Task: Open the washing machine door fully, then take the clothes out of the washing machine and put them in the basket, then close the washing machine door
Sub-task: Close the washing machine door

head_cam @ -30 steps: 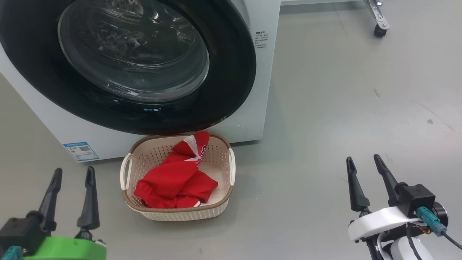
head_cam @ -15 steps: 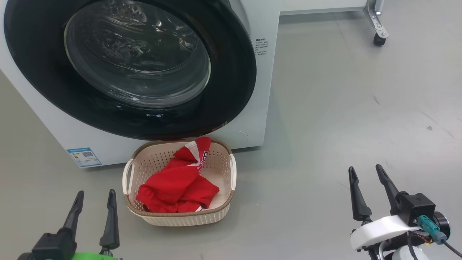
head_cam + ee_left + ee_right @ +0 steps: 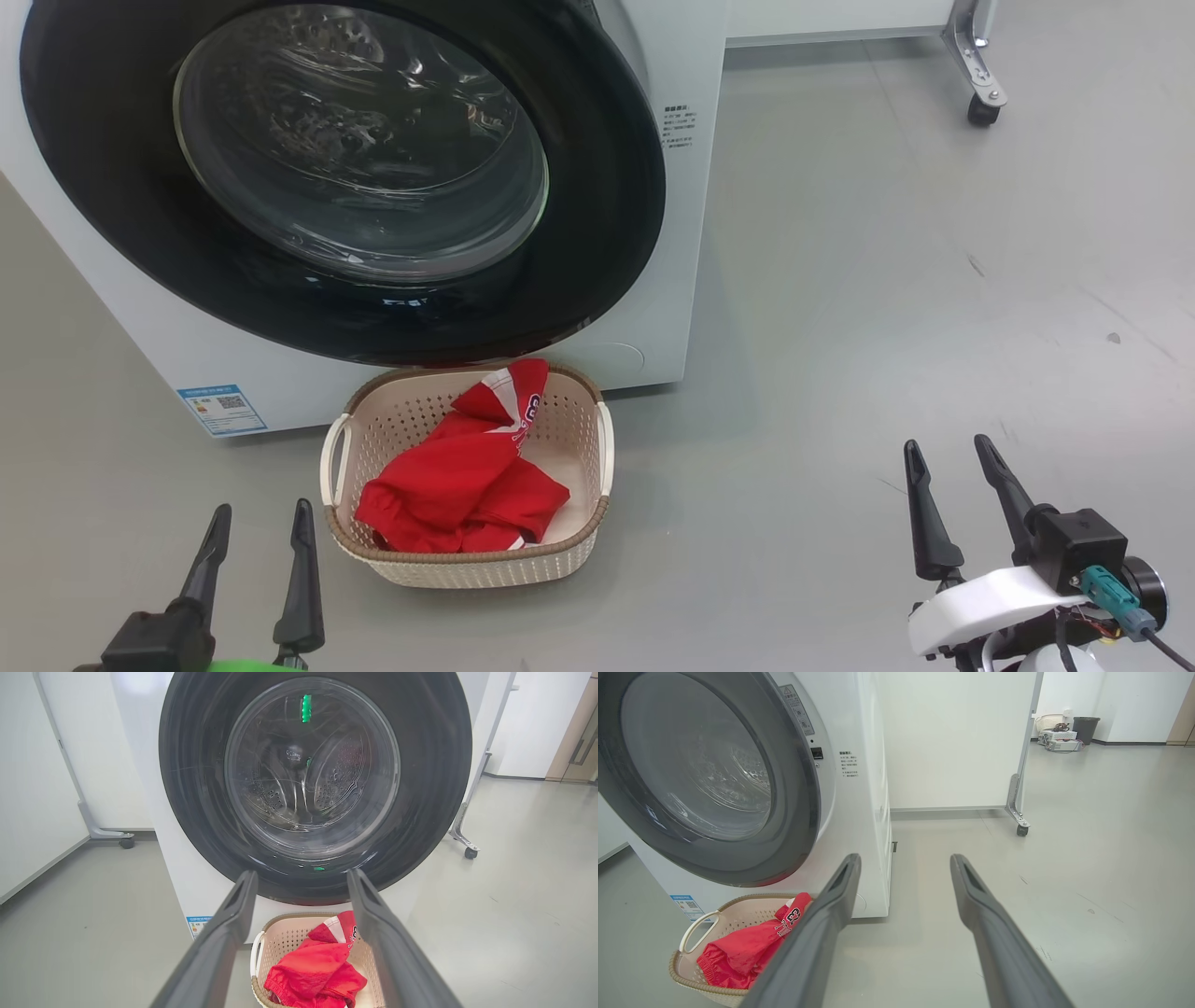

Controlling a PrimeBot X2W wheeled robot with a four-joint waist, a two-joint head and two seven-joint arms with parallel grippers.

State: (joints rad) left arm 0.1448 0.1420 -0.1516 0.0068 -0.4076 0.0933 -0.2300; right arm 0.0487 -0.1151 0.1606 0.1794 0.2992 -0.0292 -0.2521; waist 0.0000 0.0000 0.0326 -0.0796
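Since a second ago the whole head view has shifted, so we note the camera moved; measured against the basket [image 3: 467, 569], our left gripper [image 3: 261, 507] has come nearer and now sits at its 8 o'clock, apart from it. Its two long, dark, tapered fingers stand spread with nothing between them. We log the right gripper [image 3: 945, 443] at 4 o'clock of the head view, well apart from the basket, fingers likewise spread and holding nothing, with a smooth white shell at its wrist. The basket is cream perforated plastic, a rounded rectangle with a brown woven rim [image 3: 467, 551] and looped side handles [image 3: 331, 462]. It stands on the floor [image 3: 887, 280] at 6 o'clock of the washing machine door [image 3: 607, 187]. The clothes [image 3: 457, 485] lie inside it: crumpled bright red fabric, with one white-striped fold leaning on the rim at the basket's 12 o'clock. The door is a wide, glossy black ring around a bulging clear glass bowl [image 3: 359, 149], and as far as we can tell it stands ajar on the washing machine [image 3: 280, 383], which has smooth white panels. Through the glass, the left wrist view shows the perforated steel drum [image 3: 336, 770]. A small blue label sticker [image 3: 221, 409] sits at 7 o'clock of the door. The floor is matt grey and lightly scuffed, with a black caster [image 3: 978, 110] at 1 o'clock.
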